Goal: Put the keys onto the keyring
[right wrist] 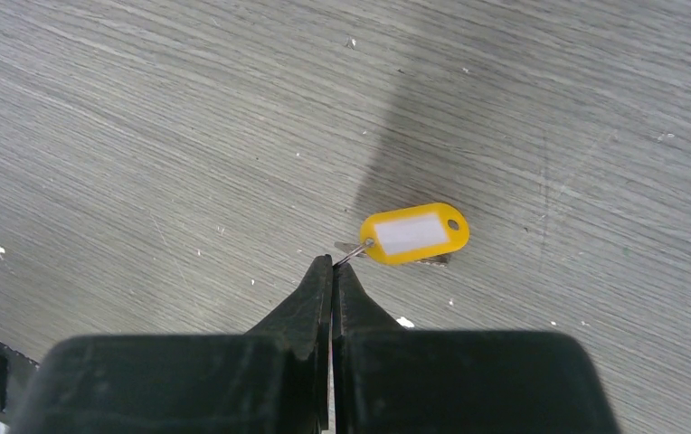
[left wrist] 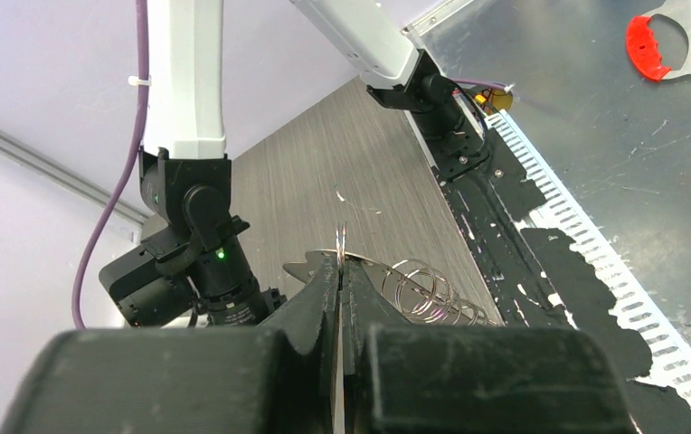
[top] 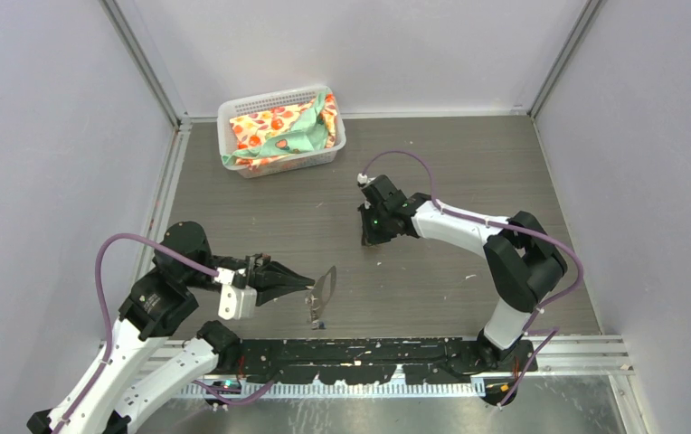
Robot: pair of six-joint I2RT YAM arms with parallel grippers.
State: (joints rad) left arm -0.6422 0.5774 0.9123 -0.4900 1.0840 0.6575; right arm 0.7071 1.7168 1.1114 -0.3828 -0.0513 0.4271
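My left gripper (top: pixel 313 284) is shut on the keyring (top: pixel 326 283), a pale silvery flat metal piece, and holds it above the table near the front. In the left wrist view the left gripper (left wrist: pixel 340 262) pinches it edge-on, and several wire loops (left wrist: pixel 423 294) fringe the keyring (left wrist: pixel 371 271). My right gripper (top: pixel 371 240) points down at mid-table. In the right wrist view the right gripper (right wrist: pixel 333 262) is shut on the small wire ring of the yellow key (right wrist: pixel 414 233), which lies flat on the table. The blue key is not clearly visible.
A white basket (top: pixel 233 116) with patterned cloth stands at the back left. A black strip (top: pixel 369 357) runs along the near edge by the arm bases. A red-and-white object (left wrist: pixel 676 36) lies on the metal sheet beyond the table's front.
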